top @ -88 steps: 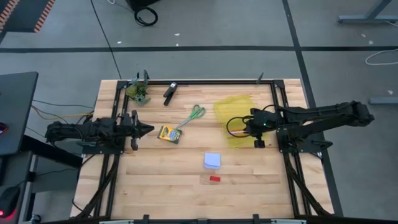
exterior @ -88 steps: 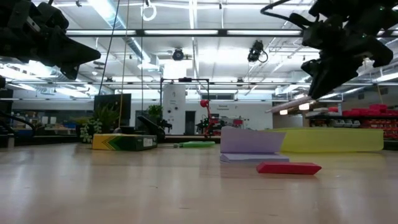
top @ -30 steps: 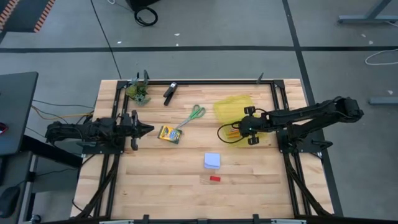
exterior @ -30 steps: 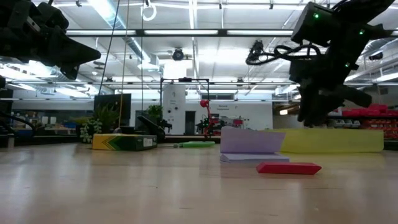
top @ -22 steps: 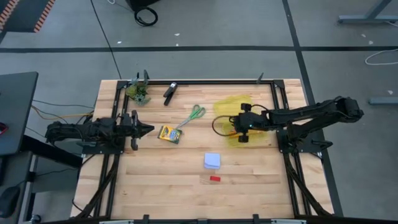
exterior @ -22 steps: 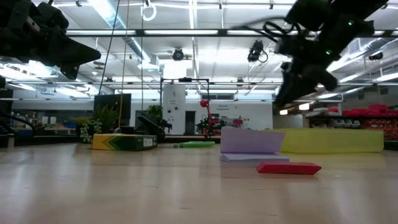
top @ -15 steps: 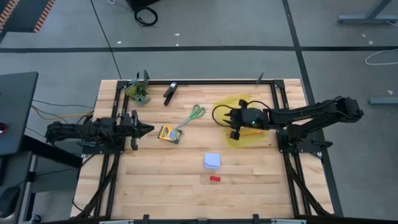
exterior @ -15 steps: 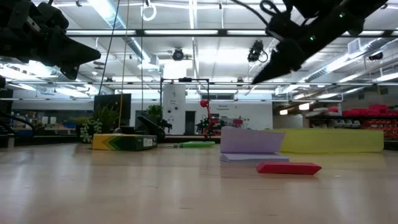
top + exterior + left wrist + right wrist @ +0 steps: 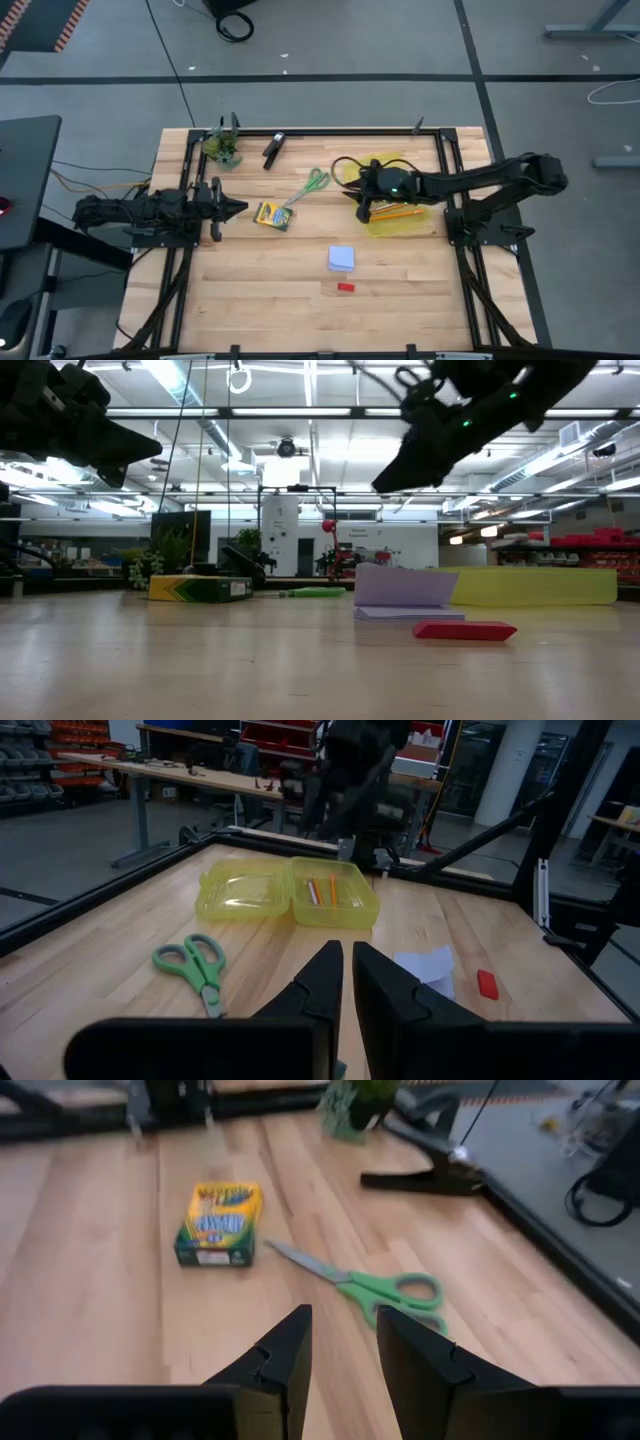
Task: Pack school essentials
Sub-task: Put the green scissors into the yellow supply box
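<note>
An open yellow case [image 9: 392, 200] lies at the table's right; an orange pencil [image 9: 333, 891] and a pink pen [image 9: 312, 892] lie in one half. My right gripper [image 9: 364, 203] hovers open above the case's left edge, facing the green-handled scissors [image 9: 375, 1288] and the crayon box [image 9: 220, 1223]. The scissors [image 9: 314, 184] and crayon box [image 9: 271, 215] lie flat mid-table. The pale blue note pad [image 9: 342, 258] and red eraser [image 9: 345, 287] lie nearer the near edge. My left gripper [image 9: 236, 209] waits shut at the left.
A black clip [image 9: 273, 148] and a small green leafy clump [image 9: 222, 148] sit by the far rail. A dark metal frame [image 9: 330, 131] borders the wooden table. Bare wood lies between the crayon box and the note pad and along the near edge.
My right gripper has risen from the near part of the yellow case and travelled toward the table's left and far side, swinging round to face the scissors. The pencil stays in the case; the pen, before held in my right gripper, now lies there too. The other things have not moved.
</note>
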Robot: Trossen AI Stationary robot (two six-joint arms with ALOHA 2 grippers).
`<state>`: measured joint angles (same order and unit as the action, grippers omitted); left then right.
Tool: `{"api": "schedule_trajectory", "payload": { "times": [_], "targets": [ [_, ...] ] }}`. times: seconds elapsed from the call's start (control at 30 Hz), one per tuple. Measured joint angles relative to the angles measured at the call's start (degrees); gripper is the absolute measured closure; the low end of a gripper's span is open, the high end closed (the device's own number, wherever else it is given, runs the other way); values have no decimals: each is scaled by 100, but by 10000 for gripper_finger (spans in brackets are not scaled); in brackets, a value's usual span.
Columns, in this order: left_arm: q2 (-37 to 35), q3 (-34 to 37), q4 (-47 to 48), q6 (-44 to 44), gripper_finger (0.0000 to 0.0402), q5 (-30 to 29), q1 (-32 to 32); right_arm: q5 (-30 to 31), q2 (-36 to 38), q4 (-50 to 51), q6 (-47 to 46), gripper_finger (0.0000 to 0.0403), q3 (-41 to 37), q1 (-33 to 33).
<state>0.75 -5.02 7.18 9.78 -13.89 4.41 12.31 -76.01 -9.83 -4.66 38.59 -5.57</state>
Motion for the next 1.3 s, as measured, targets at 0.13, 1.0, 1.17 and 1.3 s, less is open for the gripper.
{"api": "schedule_trajectory", "payload": {
  "times": [0.13, 1.0, 1.17, 1.3],
  "targets": [
    [0, 0, 0, 0, 370, 1, 0, -314, -660, 43, 329, 280, 403, -283],
    [0, 0, 0, -2, 372, 1, 0, -2632, -4131, 3810, 3037, 220, 4792, -1884],
    [0, 0, 2, 2, 365, 0, 2, -2612, -4636, 4434, 3425, 220, 5551, -1866],
    [0, 0, 1, 0, 363, 0, 2, -2604, -4896, 4843, 3629, 220, 6023, -1865]
  ]
}}
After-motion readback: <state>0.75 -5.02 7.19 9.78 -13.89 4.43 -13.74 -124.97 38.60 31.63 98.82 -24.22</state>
